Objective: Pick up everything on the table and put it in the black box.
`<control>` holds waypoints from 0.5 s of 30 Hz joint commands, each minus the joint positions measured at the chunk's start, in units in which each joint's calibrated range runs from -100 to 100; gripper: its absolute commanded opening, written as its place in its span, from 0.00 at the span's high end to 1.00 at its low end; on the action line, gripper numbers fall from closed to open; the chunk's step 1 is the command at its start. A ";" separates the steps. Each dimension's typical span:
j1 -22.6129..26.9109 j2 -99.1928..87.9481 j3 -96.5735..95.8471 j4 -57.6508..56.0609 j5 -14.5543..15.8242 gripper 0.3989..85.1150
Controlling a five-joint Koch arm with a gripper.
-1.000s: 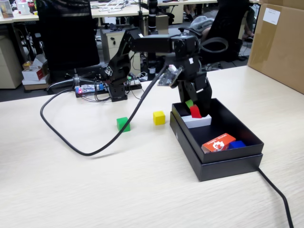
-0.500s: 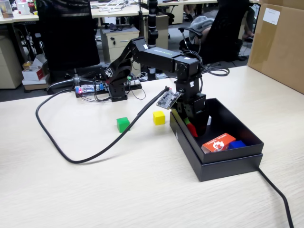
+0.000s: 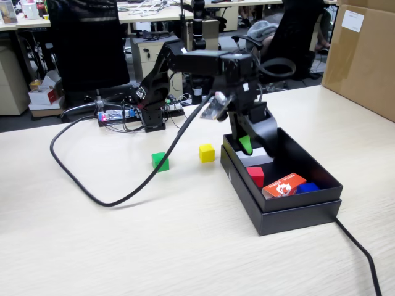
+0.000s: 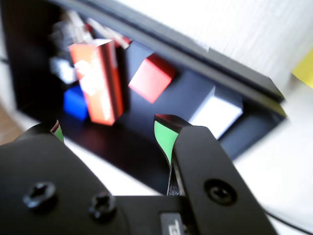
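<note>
released small red cube point(image 3: 255, 176) into shallow matte black cardboard box point(image 3: 308, 165); raised gripper point(image 3: 247, 144), jaws apart, empty, above white block point(image 4: 217, 111).

Arm bent fwd, wrist angled down; end effector point(image 4: 107, 131) jaws apart, empty.

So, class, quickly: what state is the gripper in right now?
Gripper: open, holding nothing, above the black box; the red cube lies inside.
</note>
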 commanded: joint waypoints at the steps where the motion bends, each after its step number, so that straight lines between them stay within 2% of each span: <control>1: 0.39 -14.15 1.21 -1.82 -0.39 0.54; 7: -0.88 -29.98 -6.95 -2.34 -2.59 0.51; 8: -1.81 -35.61 -12.03 -2.34 -3.52 0.45; 10: -2.64 -41.46 -19.01 -2.34 -4.35 0.42; 15: -5.91 -54.54 -37.41 -2.08 -6.25 0.41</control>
